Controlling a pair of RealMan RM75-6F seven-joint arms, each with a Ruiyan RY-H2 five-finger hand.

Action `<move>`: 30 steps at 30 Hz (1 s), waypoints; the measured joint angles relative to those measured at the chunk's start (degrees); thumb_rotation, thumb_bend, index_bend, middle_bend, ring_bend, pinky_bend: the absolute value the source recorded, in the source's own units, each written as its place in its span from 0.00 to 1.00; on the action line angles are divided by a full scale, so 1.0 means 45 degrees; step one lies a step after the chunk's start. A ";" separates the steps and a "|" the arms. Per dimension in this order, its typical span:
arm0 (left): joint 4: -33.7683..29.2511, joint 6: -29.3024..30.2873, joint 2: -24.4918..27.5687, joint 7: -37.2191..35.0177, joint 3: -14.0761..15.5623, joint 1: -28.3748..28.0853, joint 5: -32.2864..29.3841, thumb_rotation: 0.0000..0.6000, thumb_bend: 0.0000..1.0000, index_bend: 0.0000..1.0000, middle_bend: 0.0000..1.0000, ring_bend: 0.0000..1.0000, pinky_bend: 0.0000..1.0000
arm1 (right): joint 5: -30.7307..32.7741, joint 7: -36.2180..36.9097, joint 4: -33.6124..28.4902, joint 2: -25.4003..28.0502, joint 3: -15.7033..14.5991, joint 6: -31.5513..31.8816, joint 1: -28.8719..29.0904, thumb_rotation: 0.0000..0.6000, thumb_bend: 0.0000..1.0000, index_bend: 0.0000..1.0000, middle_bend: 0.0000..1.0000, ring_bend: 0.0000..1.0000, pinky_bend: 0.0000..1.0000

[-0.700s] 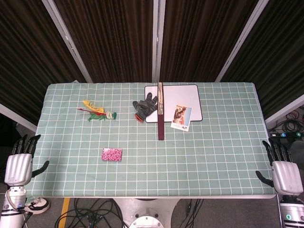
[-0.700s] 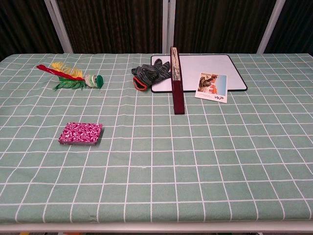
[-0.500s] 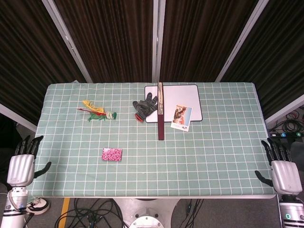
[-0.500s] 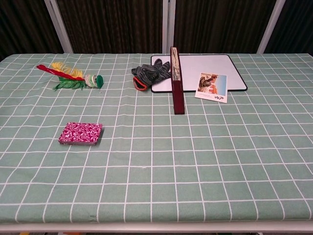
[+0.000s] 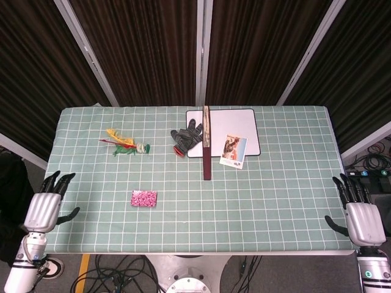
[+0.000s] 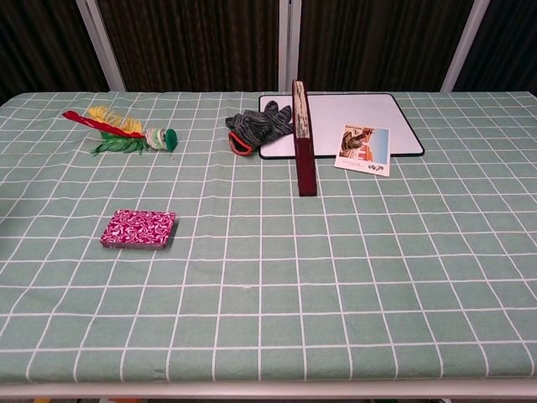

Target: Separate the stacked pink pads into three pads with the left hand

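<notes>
Since the pink pads (image 5: pixel 143 198) lie as one neat stack on the green cloth, well in front of the feather toy (image 5: pixel 125 145), a careless grab would likely lift all of them together or shove the stack aside. Left hand (image 5: pixel 45 207) hovers over the table's left edge, far from the stack, fingers spread and holding nothing.

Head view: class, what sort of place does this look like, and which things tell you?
Probably a robot lab or test cell: a table under a green grid cloth, dark curtains behind, loose cables on the floor, and a robot hand at each near corner.
</notes>
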 measured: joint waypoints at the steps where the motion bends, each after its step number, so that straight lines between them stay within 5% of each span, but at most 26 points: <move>1: -0.0038 -0.0239 0.0026 0.0004 -0.0023 -0.0164 0.0033 1.00 0.21 0.10 0.13 0.00 0.12 | -0.0020 -0.0001 -0.0072 0.0070 0.0007 0.0045 -0.0010 1.00 0.11 0.00 0.00 0.00 0.00; 10: -0.0464 -0.2426 -0.0160 0.0310 -0.0111 -0.1448 -0.0054 1.00 0.21 0.10 0.14 0.00 0.12 | 0.0200 -0.0221 -0.0563 0.0386 0.0245 0.0171 0.0018 1.00 0.11 0.00 0.00 0.00 0.00; 30: 0.0813 -0.5215 -0.3212 0.1738 -0.0521 -0.3527 -0.1777 1.00 0.21 0.10 0.15 0.00 0.13 | 0.0328 -0.0563 -0.0544 0.0176 0.0193 -0.0136 0.0221 1.00 0.11 0.00 0.00 0.00 0.00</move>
